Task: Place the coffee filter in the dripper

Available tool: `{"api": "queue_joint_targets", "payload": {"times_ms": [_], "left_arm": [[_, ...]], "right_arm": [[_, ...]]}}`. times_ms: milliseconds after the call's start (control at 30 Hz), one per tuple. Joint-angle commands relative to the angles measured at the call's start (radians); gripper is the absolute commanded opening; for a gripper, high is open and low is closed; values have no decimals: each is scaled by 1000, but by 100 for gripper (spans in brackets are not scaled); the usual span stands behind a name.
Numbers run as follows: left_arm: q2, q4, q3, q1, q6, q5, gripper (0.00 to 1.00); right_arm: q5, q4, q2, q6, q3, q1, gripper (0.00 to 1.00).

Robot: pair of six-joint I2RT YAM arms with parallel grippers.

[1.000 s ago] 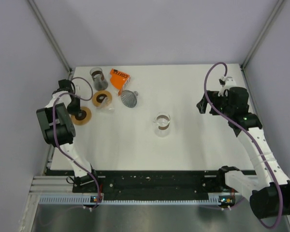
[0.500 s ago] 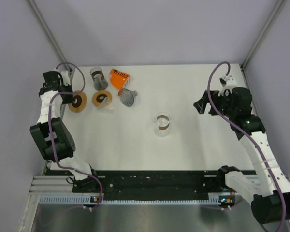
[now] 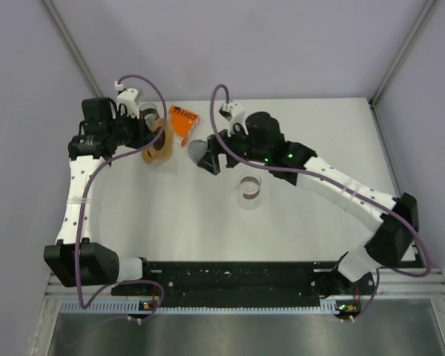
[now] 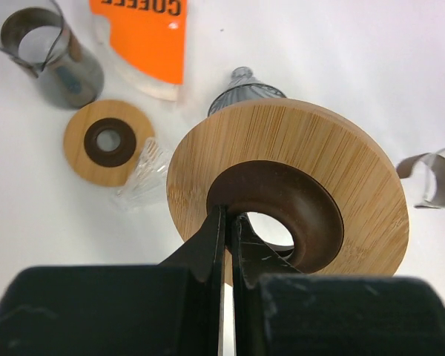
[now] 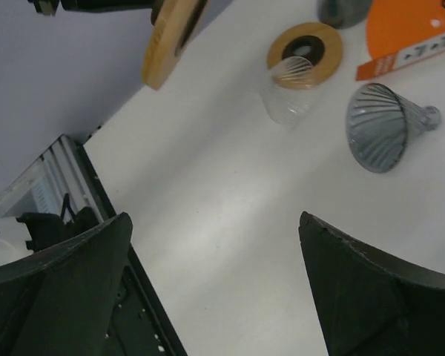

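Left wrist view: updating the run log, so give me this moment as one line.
left gripper: shut on wooden ring, raised | right gripper: open, near grey dripper | orange filter pack: on table

light: bright, even | shadows: faint | blur: wrist-view foregrounds soft

I see black letters on the orange packet, far back on the left. They are upside down and cut off. They look like COFFEE.
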Motion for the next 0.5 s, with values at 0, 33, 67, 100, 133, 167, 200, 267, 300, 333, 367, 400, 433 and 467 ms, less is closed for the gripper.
{"api": "queue_joint_targets", "payload": {"times_ms": [0, 33, 67, 100, 133, 167, 200, 267, 300, 333, 367, 400, 433, 467], "left_arm": [[-64, 7, 1, -27, -39, 62, 0], [-70, 1, 1, -36, -39, 62, 0], [-77, -4, -2, -41, -42, 56, 0], [-86, -6, -7, -49, -42, 55, 0], [-95, -7, -14, -53, -39, 51, 0], [-100, -6, -22, -56, -37, 47, 0], [-104, -4, -28, -59, -39, 44, 0], [-109, -1, -37, -64, -37, 39, 0], [-109, 1, -39, -64, -40, 38, 0], [-109, 2, -40, -67, -39, 36, 0], [-109, 4, -40, -64, -42, 36, 0], [-109, 7, -42, -67, -42, 36, 0], [-107, 7, -40, -70, -45, 36, 0], [-107, 8, -40, -69, -48, 39, 0]], "right_arm": [[-76, 171, 180, 96, 205, 65, 94], [-83, 203, 218, 119, 229, 65, 93], [-80, 229, 250, 135, 253, 65, 91], [-69, 249, 284, 148, 278, 65, 90], [-67, 261, 313, 165, 298, 65, 88], [-76, 271, 335, 176, 319, 66, 86], [-92, 310, 353, 193, 330, 65, 84], [-121, 364, 384, 222, 345, 66, 81], [-132, 381, 396, 233, 351, 66, 79], [-141, 390, 408, 242, 362, 66, 76], [-145, 390, 422, 242, 374, 66, 74], [-152, 390, 430, 248, 385, 66, 72], [-156, 389, 448, 250, 394, 66, 68], [-159, 386, 455, 251, 404, 66, 63]]}}
